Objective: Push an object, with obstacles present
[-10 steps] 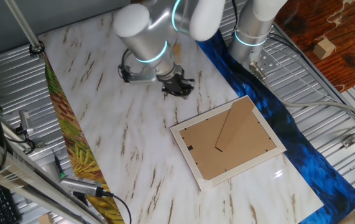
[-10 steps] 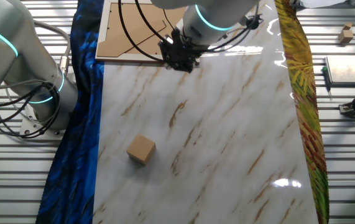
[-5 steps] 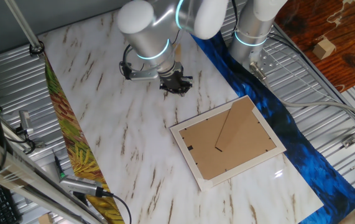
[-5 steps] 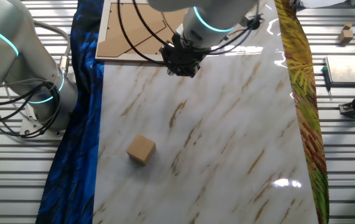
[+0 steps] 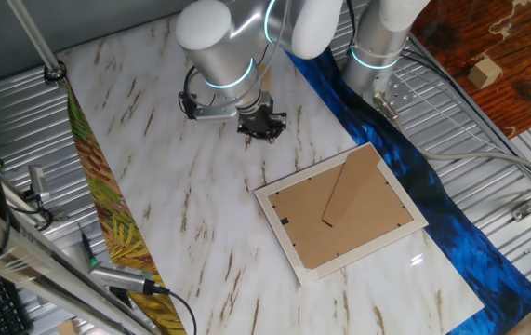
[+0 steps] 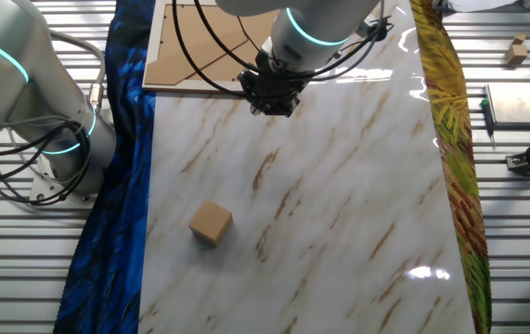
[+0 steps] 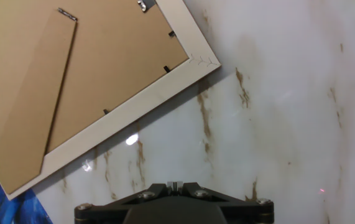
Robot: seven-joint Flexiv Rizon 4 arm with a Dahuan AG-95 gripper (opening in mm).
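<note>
So we've got the gripper [image 6: 272, 96] hanging low over the marble table [image 6: 357, 213], just off the corner of the picture frame [image 6: 167, 70], which lies back-side up. Its fingers look pinched together on nothing. The wooden block [image 6: 211, 224] sits well apart, nearer the blue cloth [image 6: 121, 186].

Arm [image 5: 217, 45]: silver links rise from the base [image 5: 378, 37] and fold over at the elbow, with cyan rings lit at the joints.
Wrist [image 6: 303, 26]: turned downward, cables looping around it.
Gripper [image 5: 261, 124]: black, hangs low, pointing straight down.
Fingers [image 7: 171, 185]: drawn together, the tips meeting at the bottom of the hand view.
</note>
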